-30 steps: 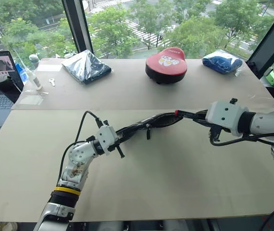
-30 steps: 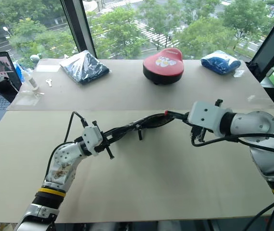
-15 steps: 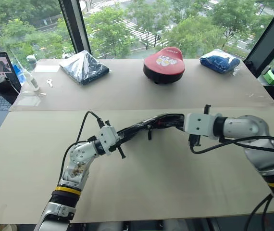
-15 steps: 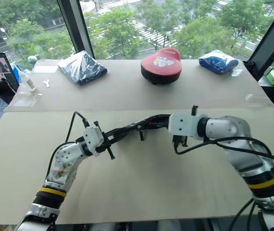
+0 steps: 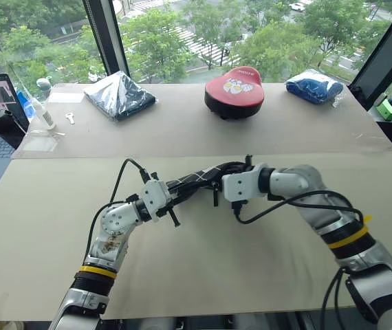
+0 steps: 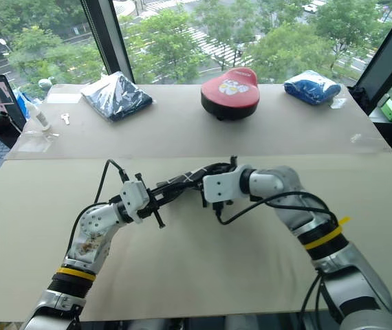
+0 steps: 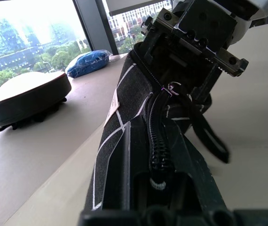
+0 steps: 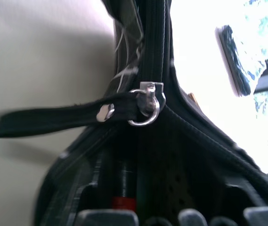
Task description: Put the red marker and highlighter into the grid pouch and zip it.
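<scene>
The left end effector (image 5: 170, 199) pins the grid pouch (image 5: 199, 180) taut, so the right end effector (image 5: 220, 180), its jaws opening, can zip it.

Grid pouch (image 7: 124, 127): matt black woven cloth, white lines; zipper slider ring (image 8: 145, 109): shiny metal; pull strap (image 8: 54, 117): black webbing. Surface (image 5: 251, 247): smooth matt beige board. Far bundle (image 5: 122, 94): glossy plastic wrap.
</scene>
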Available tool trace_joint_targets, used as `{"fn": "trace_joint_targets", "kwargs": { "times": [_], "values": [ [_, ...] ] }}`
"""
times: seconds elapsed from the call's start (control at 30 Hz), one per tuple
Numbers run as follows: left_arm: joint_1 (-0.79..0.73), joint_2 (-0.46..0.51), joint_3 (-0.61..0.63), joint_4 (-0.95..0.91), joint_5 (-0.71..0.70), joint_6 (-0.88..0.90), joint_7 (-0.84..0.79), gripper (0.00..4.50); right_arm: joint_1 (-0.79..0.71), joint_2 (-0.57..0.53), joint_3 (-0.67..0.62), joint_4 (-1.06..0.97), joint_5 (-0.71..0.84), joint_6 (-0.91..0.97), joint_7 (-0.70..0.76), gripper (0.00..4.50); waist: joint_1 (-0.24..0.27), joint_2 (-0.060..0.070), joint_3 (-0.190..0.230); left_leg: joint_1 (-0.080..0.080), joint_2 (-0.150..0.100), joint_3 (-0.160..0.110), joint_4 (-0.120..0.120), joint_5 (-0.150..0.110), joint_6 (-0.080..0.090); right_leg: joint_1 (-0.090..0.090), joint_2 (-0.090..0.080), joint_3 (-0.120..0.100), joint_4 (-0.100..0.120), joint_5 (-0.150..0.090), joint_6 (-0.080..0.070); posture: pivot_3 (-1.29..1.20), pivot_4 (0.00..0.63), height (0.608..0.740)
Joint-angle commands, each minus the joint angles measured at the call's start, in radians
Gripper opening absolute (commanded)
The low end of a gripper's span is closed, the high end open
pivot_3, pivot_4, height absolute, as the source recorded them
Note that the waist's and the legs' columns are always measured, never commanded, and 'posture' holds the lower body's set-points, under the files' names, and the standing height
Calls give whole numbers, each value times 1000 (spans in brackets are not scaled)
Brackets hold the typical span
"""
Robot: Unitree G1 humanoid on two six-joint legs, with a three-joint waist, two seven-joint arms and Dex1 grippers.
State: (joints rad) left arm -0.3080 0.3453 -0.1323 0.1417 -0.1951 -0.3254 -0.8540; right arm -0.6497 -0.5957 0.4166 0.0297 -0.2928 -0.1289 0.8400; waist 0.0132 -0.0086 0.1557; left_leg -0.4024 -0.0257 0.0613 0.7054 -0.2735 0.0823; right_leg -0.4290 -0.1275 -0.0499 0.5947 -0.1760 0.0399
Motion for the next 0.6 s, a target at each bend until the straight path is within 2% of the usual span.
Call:
{"fn": "trace_joint_targets", "kwargs": {
  "times": [0.03,0.1,0.17,0.27,0.43,0.6],
  "values": [
    [-10,-6,9,-29,-10,-11,8,0,20,31,-63,-49,95,49,20,3863,-1,0,0,0,0,0,0,0,0,1,0,0,0,0,0,0,150,740],
    [-11,-6,10,-27,-10,-12,9,0,24,13,-80,-47,94,85,35,4465,-1,0,0,0,0,0,0,0,0,1,0,0,0,0,0,0,150,740],
    [-12,-6,10,-25,-9,-13,9,0,12,-10,-115,-30,96,107,34,4465,-2,0,0,1,0,0,0,0,0,1,0,0,0,0,0,0,150,740],
    [-11,-6,10,-25,-9,-14,8,0,-13,-51,-215,-27,180,173,46,4465,-2,0,0,1,0,0,0,0,0,0,0,0,0,0,0,0,150,740],
    [-13,-3,8,-20,-10,-14,8,0,-10,-120,-420,-82,418,355,111,4465,0,0,0,0,0,0,0,-1,1,0,-1,0,0,0,0,0,150,740],
    [-19,-2,6,-13,-13,-15,2,0,50,-164,-629,-136,739,760,165,4465,-1,0,0,0,2,0,-1,-2,3,0,-2,0,0,0,0,0,150,740]
  ]
}}
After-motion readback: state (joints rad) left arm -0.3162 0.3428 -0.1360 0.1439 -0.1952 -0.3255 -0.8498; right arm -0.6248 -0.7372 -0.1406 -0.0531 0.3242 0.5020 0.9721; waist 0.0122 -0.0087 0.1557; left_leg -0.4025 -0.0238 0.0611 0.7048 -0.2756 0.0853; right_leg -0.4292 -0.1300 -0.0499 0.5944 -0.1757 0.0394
